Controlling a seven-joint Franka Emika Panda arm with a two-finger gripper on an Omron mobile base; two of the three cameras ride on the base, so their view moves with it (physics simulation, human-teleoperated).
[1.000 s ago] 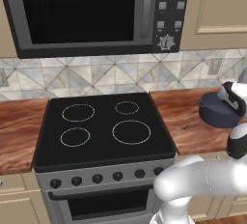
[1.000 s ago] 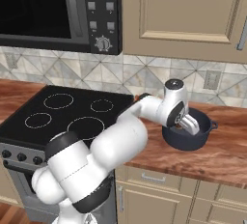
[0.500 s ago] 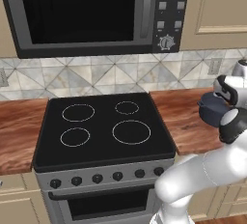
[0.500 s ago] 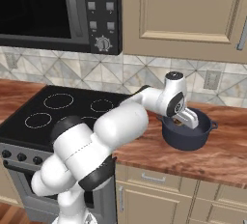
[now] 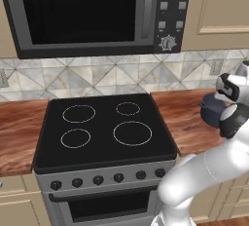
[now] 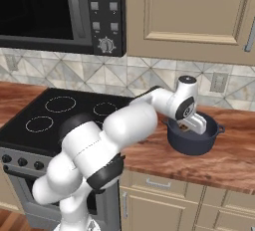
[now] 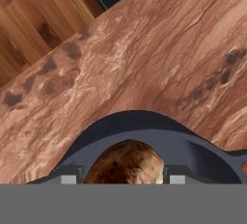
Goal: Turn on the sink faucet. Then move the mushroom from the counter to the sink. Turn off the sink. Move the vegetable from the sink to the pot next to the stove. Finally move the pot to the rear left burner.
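Hand view: the gripper (image 7: 123, 179) holds the brown mushroom (image 7: 126, 162) between its jaws, just above the dark pot (image 7: 144, 131). Right base view shows that pot (image 6: 191, 143) on the wooden counter (image 6: 234, 160), right of the stove (image 6: 64, 115).

Pot (image 6: 193, 139): dark blue-grey, round, small side handles, upright on the wooden table (image 6: 234, 150) to the right of the stove (image 5: 104, 127), well apart from the burners. Mushroom (image 7: 126, 164): brown, mottled cap, held in the gripper's jaws just above the pot, seen in the hand view against the pot's inner wall. Rear left burner (image 5: 79, 113): white ring outline on the black cooktop, nothing on it. Pot also visible at right edge of left base view (image 5: 212, 110).
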